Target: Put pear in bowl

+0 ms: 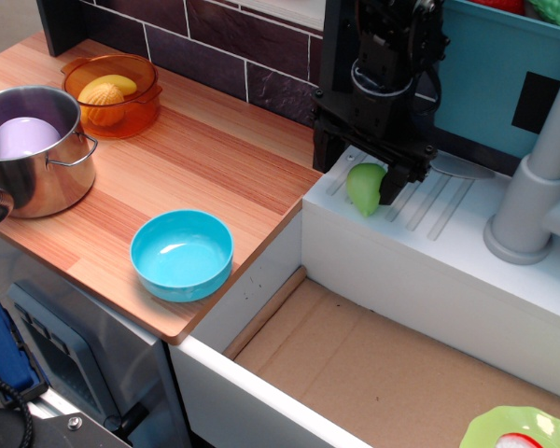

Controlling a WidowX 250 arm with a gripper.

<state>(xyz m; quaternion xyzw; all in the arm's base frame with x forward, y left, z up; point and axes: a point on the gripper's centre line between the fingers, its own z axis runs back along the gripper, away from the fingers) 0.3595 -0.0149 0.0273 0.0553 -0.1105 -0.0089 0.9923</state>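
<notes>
The light-green pear [363, 187] lies on the white ribbed drainboard [429, 210] beside the sink. My black gripper [359, 177] stands over it with its jaws open on either side; the right finger [393, 187] touches the pear's right side, and the left finger [328, 154] stands a little apart from it. The pear still rests on the drainboard. The light-blue bowl [182, 254] sits empty near the front edge of the wooden counter, well to the left and nearer than the pear.
A steel pot [37, 149] with a lilac object inside stands at the left. An orange transparent bowl [112, 93] with yellow-orange fruits is at the back left. A grey faucet [532, 196] rises at the right. The open sink basin [401, 373] lies below the drainboard.
</notes>
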